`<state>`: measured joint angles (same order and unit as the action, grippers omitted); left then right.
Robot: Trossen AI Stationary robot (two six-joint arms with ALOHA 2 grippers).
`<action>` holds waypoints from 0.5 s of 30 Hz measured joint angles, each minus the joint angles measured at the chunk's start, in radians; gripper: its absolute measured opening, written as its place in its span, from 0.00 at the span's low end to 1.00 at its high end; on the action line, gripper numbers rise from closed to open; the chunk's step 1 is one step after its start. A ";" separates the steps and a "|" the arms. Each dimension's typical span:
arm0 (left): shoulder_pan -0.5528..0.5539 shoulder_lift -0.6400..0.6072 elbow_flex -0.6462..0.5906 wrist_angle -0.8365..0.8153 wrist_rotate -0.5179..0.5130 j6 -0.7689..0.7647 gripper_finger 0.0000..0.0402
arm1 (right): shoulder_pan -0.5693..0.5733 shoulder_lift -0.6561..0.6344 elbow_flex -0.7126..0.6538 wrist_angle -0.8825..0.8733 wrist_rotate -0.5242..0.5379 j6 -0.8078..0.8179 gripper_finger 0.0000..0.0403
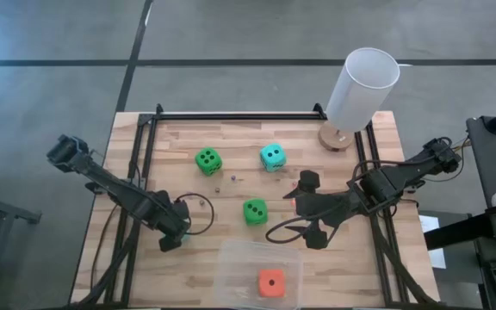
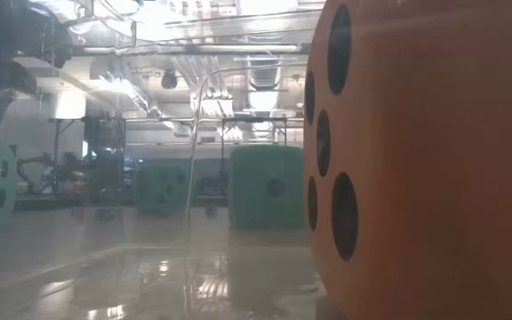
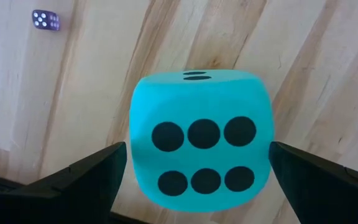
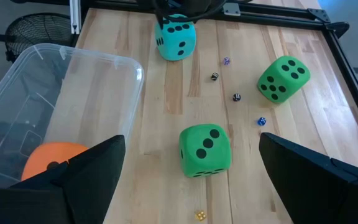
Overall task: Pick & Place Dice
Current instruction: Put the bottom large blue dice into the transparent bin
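Left claw [image 1: 172, 234] is spread wide and straddles a teal die [image 3: 201, 152] on the tabletop [image 1: 231, 142], not yet gripping. Centre the die between the fingers, lower squarely, and close gently on its flat faces. Right claw [image 1: 306, 207], also wide, waits mid-tabletop; keep it clear of the bin [image 1: 231, 258].

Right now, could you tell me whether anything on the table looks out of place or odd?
Several tiny dice lie scattered on the wooden table between the big green dice; they look like strays beside the big ones. Nothing looks spilled or damaged.
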<state>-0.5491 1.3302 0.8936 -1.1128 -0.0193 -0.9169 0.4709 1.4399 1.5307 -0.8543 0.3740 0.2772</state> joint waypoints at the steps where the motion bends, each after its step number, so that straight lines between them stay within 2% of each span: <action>1: 0.000 0.000 0.000 -0.001 0.000 0.000 0.99 | 0.000 0.000 0.000 0.000 0.000 0.000 0.91; 15: 0.000 -0.002 -0.031 0.030 -0.006 0.000 0.99 | 0.000 0.000 0.000 0.000 0.000 0.000 0.91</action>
<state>-0.5491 1.3281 0.8629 -1.0832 -0.0257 -0.9165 0.4706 1.4399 1.5307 -0.8547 0.3737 0.2774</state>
